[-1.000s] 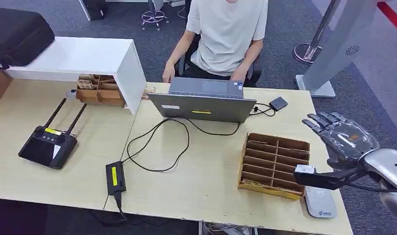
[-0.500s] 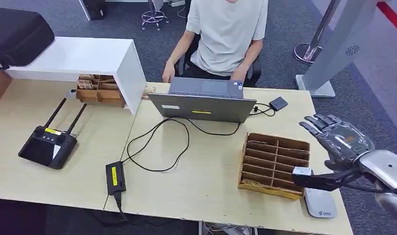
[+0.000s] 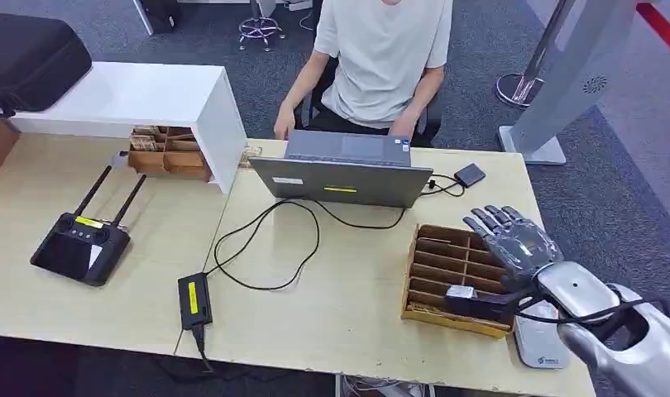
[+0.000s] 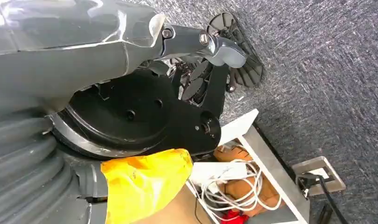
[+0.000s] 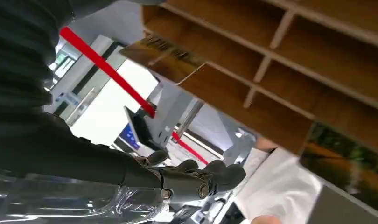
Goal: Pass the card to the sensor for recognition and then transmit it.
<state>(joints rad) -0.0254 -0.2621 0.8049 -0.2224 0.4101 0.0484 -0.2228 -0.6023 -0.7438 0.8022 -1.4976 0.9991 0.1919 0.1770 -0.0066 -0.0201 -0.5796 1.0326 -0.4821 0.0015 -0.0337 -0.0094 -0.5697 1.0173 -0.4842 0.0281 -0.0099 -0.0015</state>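
While one wooden divider box [image 3: 461, 277] sits below, the right robot hand [image 3: 520, 246] hovers spread wide, holding nothing.

right hand [image 3: 518, 244] with fingers spread, empty, over wooden divided box [image 3: 447, 265] at desk's [image 3: 348, 289] right end. white sensor pad [image 3: 540, 343] just beside box. laptop [image 3: 344, 174], seated person [image 3: 381, 58] behind.

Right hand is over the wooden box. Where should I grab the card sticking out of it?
Pinch the card by its free edge, the part standing proud of the box, with the right hand coming from the open top. The dividers wall in its faces, so probably only that edge can be reached.
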